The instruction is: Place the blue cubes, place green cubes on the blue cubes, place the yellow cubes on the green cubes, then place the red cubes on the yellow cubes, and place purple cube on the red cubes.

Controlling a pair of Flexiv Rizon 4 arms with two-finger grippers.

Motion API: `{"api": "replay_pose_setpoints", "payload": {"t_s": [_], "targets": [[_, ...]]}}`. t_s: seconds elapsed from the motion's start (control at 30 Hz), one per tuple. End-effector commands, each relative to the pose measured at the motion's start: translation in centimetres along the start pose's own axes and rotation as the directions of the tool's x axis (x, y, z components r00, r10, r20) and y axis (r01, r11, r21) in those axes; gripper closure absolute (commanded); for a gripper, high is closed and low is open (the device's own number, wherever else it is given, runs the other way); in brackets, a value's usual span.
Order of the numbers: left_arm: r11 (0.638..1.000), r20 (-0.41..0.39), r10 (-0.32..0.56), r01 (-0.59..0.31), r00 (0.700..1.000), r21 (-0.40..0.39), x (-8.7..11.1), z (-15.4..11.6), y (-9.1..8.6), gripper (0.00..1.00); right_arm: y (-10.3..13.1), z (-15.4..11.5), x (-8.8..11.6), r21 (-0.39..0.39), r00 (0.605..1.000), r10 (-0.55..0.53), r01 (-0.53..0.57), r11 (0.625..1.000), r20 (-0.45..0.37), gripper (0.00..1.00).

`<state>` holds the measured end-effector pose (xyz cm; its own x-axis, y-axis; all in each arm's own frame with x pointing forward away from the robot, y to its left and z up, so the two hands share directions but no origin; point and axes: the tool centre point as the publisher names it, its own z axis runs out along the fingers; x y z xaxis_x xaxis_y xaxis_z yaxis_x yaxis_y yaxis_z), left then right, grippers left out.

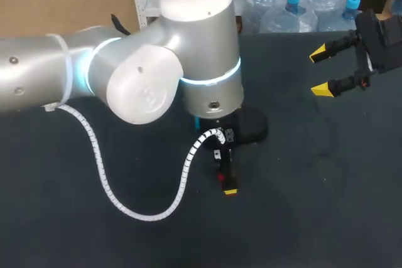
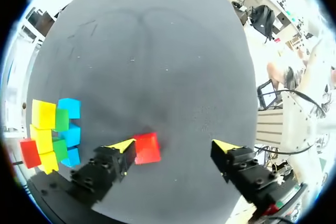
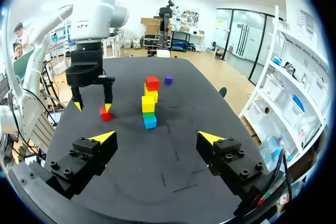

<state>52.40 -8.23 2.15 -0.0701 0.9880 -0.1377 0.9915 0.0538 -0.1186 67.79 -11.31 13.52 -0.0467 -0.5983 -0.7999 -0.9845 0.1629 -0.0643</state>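
Since the left arm (image 1: pixel 125 73) hogs the upper left and centre of the head view, you only catch the left gripper (image 1: pixel 225 180) poking out below it, just under the middle of the frame, pointing down at the dark table (image 1: pixel 314 205). The left wrist view is way clearer. The loose red cube (image 2: pixel 146 148) sits on the table between the fingers, below the fingertips, with one yellow tip overlapping it in the view. The other fingertip (image 2: pixel 227 146) is well apart from it, so the jaws are wide open and not clamped on anything. Off to the side of that gripper, past the finger that overlaps the cube in the view, is the stack (image 2: pixel 55 132). It goes blue cubes, green ones against them, then yellow, with the top red cube (image 2: pixel 30 153) at the end farthest from the blue.

In the right wrist view the stack stands upright ahead of the right gripper (image 3: pixel 157 137), blue at the bottom, then green, yellow, and red on top. The purple cube (image 3: pixel 168 79) sits on the table by itself beyond the stack, near it but not touching. The right gripper is spread open too, with nothing between its fingers. In the head view it hangs at the upper right of the frame, well apart from the left one.
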Motion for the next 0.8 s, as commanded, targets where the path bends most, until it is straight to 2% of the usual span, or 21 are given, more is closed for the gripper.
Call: {"api": "replay_pose_setpoints", "payload": {"t_s": [0.03, 0.3, 0.4, 0.43, 0.67, 0.73, 0.8], "targets": [[0.999, 0.014, 0.011, -0.011, 1.0, -0.032, 0.5, -0.8, 0.1, 0.0, 0.0, 0.1, 0.0, 0.0, 1.0, -0.001, 0.001, 1.0, 0.001, 0.0], [0.987, 0.023, 0.022, -0.018, 0.999, -0.16, 3.3, -4.3, 1.1, 0.0, 0.0, 0.1, 0.0, 0.0, 1.0, -0.001, 0.001, 1.0, 0.001, 0.0], [0.977, 0.098, 0.027, -0.005, 0.995, -0.214, 4.8, -6.4, 1.5, 0.0, 0.0, 0.1, 0.0, 0.0, 1.0, -0.001, 0.001, 1.0, 0.001, 0.0], [0.973, 0.101, 0.019, 0.005, 0.995, -0.232, 5.4, -7.0, 1.6, 0.0, 0.0, 0.1, 0.0, 0.0, 1.0, -0.001, 0.001, 1.0, 0.001, 0.0], [0.953, 0.098, -0.014, 0.043, 0.995, -0.299, 8.4, -10.7, 1.2, 0.0, 0.0, 0.1, 0.0, 0.0, 1.0, -0.001, 0.001, 1.0, 0.001, 0.0], [0.949, 0.064, -0.03, 0.049, 0.997, -0.311, 9.2, -11.5, 1.1, 0.0, 0.0, 0.1, 0.0, 0.0, 1.0, -0.001, 0.001, 1.0, 0.001, 0.0], [0.946, 0.065, -0.037, 0.056, 0.997, -0.319, 10.0, -12.2, 1.1, 0.0, 0.0, 0.1, 0.0, 0.0, 1.0, -0.001, 0.001, 1.0, 0.001, 0.0]]}}
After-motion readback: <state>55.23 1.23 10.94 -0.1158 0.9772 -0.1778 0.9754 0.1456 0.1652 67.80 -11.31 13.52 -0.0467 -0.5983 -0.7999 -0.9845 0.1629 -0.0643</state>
